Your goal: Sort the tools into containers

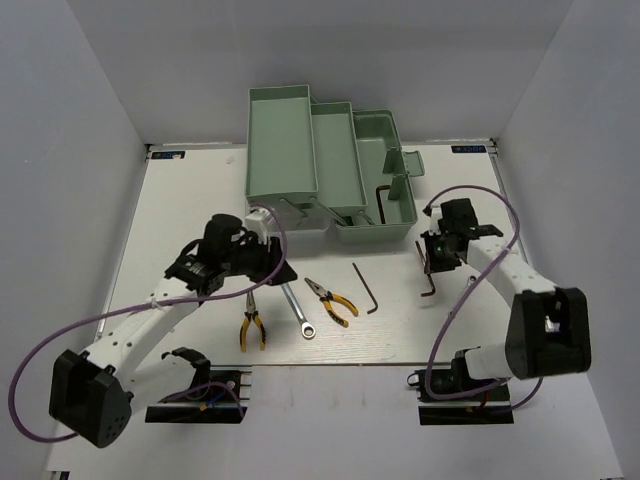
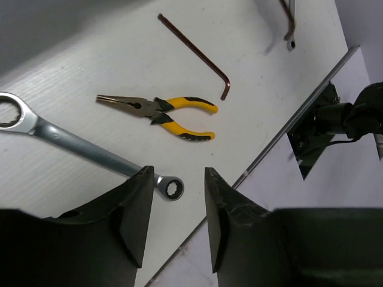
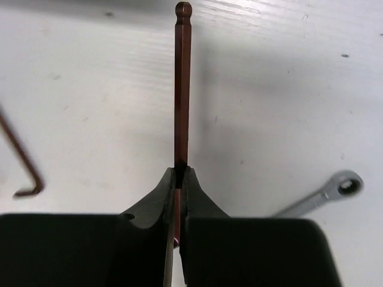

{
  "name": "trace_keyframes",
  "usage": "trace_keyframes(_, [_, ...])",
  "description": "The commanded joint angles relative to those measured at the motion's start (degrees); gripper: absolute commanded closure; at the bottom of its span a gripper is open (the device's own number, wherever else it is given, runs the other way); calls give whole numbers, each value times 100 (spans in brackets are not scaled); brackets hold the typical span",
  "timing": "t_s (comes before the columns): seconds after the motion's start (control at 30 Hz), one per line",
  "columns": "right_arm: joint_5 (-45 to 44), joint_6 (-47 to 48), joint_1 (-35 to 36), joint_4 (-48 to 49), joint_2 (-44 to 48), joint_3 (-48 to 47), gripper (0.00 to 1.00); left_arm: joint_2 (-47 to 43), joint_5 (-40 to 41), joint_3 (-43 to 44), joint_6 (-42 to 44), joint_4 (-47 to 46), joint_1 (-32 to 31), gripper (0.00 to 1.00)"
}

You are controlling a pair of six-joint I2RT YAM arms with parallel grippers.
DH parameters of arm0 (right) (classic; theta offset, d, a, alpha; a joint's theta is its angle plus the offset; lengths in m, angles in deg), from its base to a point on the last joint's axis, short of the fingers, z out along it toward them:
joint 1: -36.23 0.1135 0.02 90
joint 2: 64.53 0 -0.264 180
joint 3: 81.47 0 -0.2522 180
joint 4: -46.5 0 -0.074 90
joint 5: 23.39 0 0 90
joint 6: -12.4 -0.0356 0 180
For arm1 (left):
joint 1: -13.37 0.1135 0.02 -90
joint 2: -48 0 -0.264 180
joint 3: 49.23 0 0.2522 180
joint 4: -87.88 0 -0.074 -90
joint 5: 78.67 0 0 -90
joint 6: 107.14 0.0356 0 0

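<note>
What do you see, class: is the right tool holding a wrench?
No, the right tool is clamped on a dark-red hex key; a wrench lies loose nearby.

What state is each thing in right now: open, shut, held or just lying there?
toolbox: open, trays folded out.
long wrench: lying loose, not gripped.
left gripper: open, above the long wrench's end.
right gripper: shut on dark-red hex key.
needle-nose pliers: closed, lying loose.

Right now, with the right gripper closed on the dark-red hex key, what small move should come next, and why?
Probably lift it straight up a little. The right gripper is shut on the dark-red hex key, which sits low by the table, and the open toolbox stands farther off, so the key likely needs clearance first.
</note>
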Motion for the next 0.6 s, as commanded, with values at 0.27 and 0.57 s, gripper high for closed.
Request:
trace_keyframes(0.27, [1115, 690, -5, -950, 873, -1348, 100, 1165, 1520, 590, -459, -289, -1526, 42])
trace_keyframes(0.57, [1767, 224, 21, -1083, -235, -3134, 100, 2290, 2267, 1408, -609, -668, -2484, 42])
